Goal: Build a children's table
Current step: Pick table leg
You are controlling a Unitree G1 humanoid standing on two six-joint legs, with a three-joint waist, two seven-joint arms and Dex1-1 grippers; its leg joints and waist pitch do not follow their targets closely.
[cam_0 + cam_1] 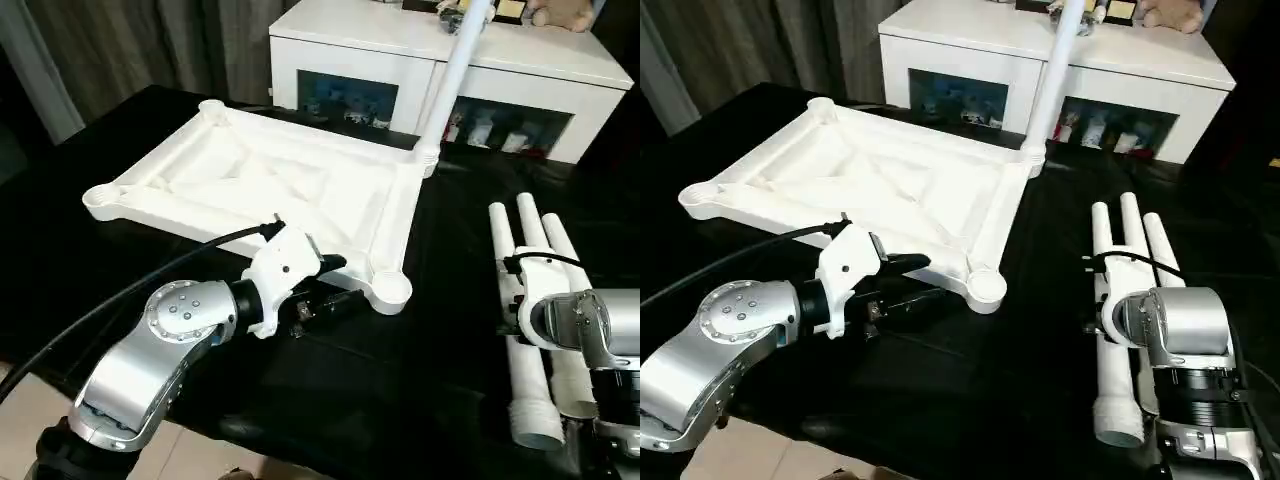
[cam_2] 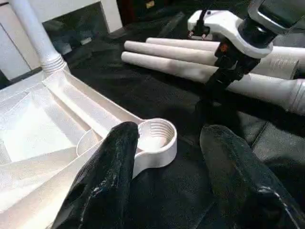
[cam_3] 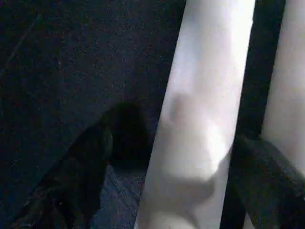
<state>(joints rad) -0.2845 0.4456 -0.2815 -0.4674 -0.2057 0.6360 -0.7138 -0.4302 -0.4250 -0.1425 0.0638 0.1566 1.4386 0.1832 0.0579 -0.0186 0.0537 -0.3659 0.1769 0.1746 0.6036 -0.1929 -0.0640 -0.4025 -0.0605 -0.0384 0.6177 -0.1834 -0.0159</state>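
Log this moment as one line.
tabletop upside down, one leg fitted | left gripper open by corner socket | right gripper straddling loose leg

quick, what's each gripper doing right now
Left gripper: open, holding nothing, at the tabletop's near corner socket.
Right gripper: open, its fingers either side of a loose leg, not clamped on it.

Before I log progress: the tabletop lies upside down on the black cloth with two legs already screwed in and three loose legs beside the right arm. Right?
Not quite: only one leg stands in a corner socket of the tabletop, as the left eye view shows. The rest holds: it lies underside up on the black cloth, with three loose legs beside the right arm.
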